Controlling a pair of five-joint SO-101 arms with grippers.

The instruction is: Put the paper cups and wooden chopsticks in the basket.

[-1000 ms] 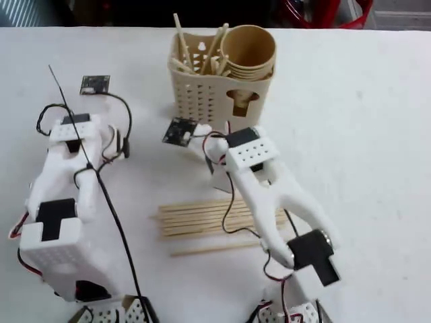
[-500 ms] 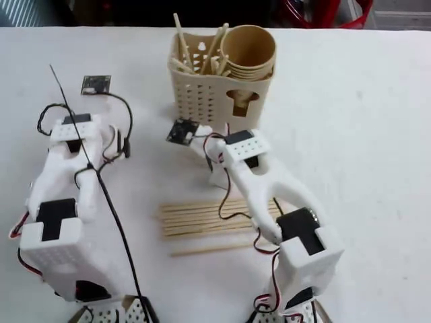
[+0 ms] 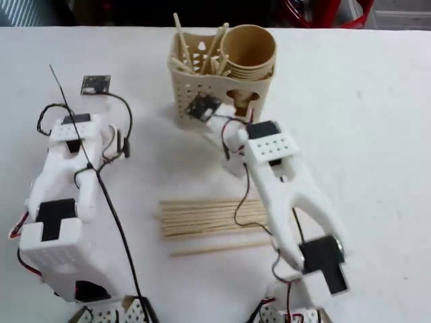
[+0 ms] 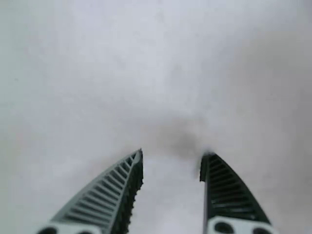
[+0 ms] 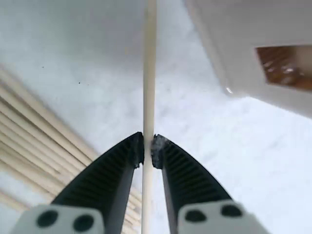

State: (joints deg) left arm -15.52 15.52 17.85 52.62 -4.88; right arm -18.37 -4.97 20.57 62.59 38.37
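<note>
In the right wrist view, the right gripper (image 5: 147, 146) pinches one pale wooden chopstick (image 5: 149, 68) beside the cream perforated plastic basket (image 5: 219, 29). The left gripper (image 4: 173, 157) is spread over the white table (image 4: 146, 73).

Cups (image 3: 249, 52), some chopsticks (image 3: 180, 33) in basket (image 3: 202, 101); chopstick pile (image 3: 205, 217) flat on table (image 3: 377, 101); single chopstick (image 5: 149, 73) in right claw (image 5: 147, 146).

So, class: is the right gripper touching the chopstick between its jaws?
Touching. The right wrist view shows the right gripper with jaws closed against both sides of the chopstick, no gap.
</note>
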